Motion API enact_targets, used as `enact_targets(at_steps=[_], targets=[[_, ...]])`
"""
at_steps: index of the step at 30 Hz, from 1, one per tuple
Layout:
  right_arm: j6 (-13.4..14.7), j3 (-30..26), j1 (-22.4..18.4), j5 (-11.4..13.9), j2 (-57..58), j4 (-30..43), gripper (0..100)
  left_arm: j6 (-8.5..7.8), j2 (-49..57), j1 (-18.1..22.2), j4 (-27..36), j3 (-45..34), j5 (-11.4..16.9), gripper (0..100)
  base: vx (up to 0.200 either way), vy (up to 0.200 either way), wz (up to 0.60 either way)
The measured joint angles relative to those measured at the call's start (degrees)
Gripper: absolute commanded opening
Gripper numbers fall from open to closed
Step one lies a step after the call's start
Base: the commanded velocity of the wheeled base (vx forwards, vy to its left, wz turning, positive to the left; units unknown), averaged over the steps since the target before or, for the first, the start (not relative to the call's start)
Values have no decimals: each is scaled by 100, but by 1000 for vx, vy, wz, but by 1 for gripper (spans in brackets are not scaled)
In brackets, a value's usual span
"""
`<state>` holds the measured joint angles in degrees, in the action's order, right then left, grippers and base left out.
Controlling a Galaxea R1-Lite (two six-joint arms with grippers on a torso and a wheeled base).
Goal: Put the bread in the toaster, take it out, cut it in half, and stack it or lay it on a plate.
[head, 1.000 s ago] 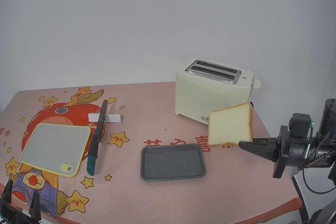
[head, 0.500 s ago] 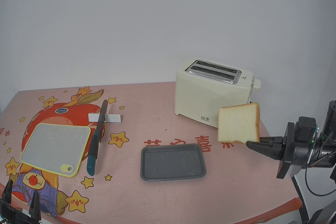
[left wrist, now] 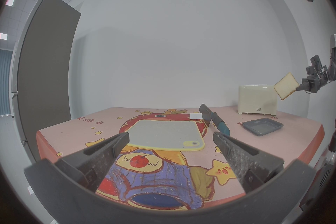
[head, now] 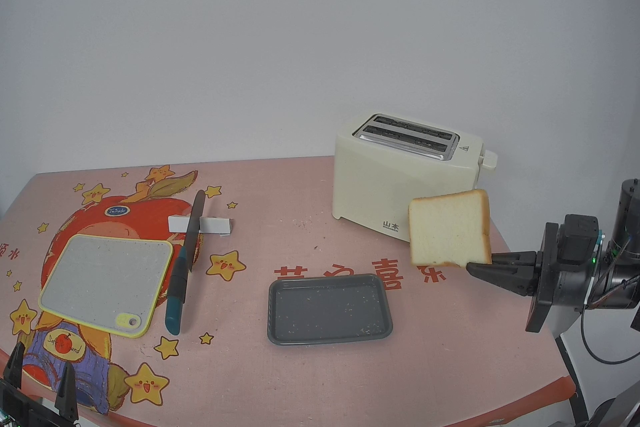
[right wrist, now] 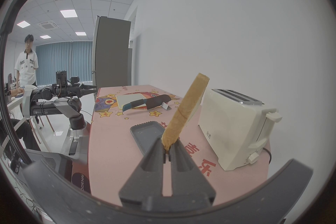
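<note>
Pinching lower corner of bread slice (head: 448, 228) in right gripper (head: 475, 268), holding it aloft, tilted, above right edge of table (head: 427, 345), beside toaster (head: 393, 178). Hanging left gripper (left wrist: 170, 135) spread wide at near-left corner.

— What's covered up?
— The bread (head: 449, 229) hides the toaster's (head: 387, 175) near lower corner, and its own bottom corner is lost between the right pincer's (head: 481, 267) fingers.
— Anything cropped?
— In the head view the left pincer (head: 41, 356) is cut by the lower edge, fingers alone showing; the worktop's (head: 300, 381) near edge too.
</note>
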<state>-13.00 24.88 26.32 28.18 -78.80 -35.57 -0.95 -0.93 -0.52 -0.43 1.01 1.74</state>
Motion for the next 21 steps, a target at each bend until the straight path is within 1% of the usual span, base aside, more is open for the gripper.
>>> enact_targets(at_steps=[5,8,9,10,12,13,17,19,21], targets=[[-112,505,0,-2,102,741,0,0,0,0,0,0,2,100,0,0,0],[-235,863,-15,2,177,1449,0,0,0,0,0,0,2,100,0,0,0],[-310,1062,-39,15,207,1805,0,0,0,0,0,0,2,100,0,0,0],[-336,1125,-50,28,217,1875,0,0,0,0,0,0,2,100,0,0,0],[-474,1420,-116,126,249,2334,0,0,0,0,0,0,2,100,0,0,0],[-586,1610,-174,200,267,2565,0,0,0,0,0,0,2,100,0,0,0],[-952,2187,-424,428,282,3224,0,0,0,0,0,0,2,100,0,0,0],[-1092,2461,-555,501,265,3465,0,0,0,0,0,0,2,100,0,0,0],[-1161,2669,-645,528,228,3571,0,0,0,0,0,0,2,100,0,0,0]])
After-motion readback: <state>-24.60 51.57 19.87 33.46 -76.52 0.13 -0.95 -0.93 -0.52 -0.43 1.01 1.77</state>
